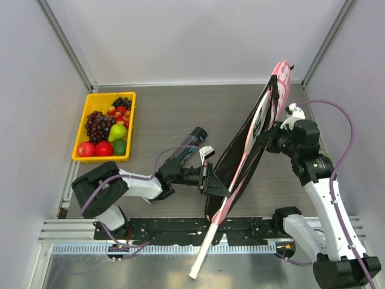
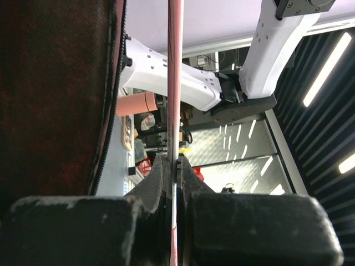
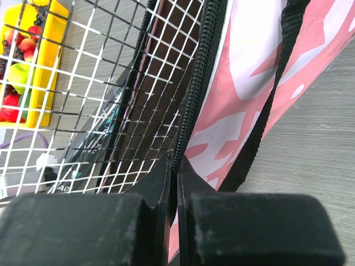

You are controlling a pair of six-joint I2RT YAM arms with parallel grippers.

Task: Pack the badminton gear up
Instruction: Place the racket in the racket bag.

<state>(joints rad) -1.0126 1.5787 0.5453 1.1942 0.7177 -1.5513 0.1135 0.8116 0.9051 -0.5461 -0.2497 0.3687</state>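
Observation:
The pink "SPORT" bag stands on edge, its dark inside open toward the left. My right gripper is shut on the bag's zipper edge. A pink-framed racket sits partly inside the bag, and its white handle sticks out over the table's near edge. My left gripper is shut on the racket's thin shaft. The racket strings show in the right wrist view. The dark tube lies left of the bag. A second racket cannot be made out.
A yellow tray of fruit stands at the far left, also in the right wrist view. Grey walls close the table on the left, back and right. The right arm crosses behind the shaft in the left wrist view.

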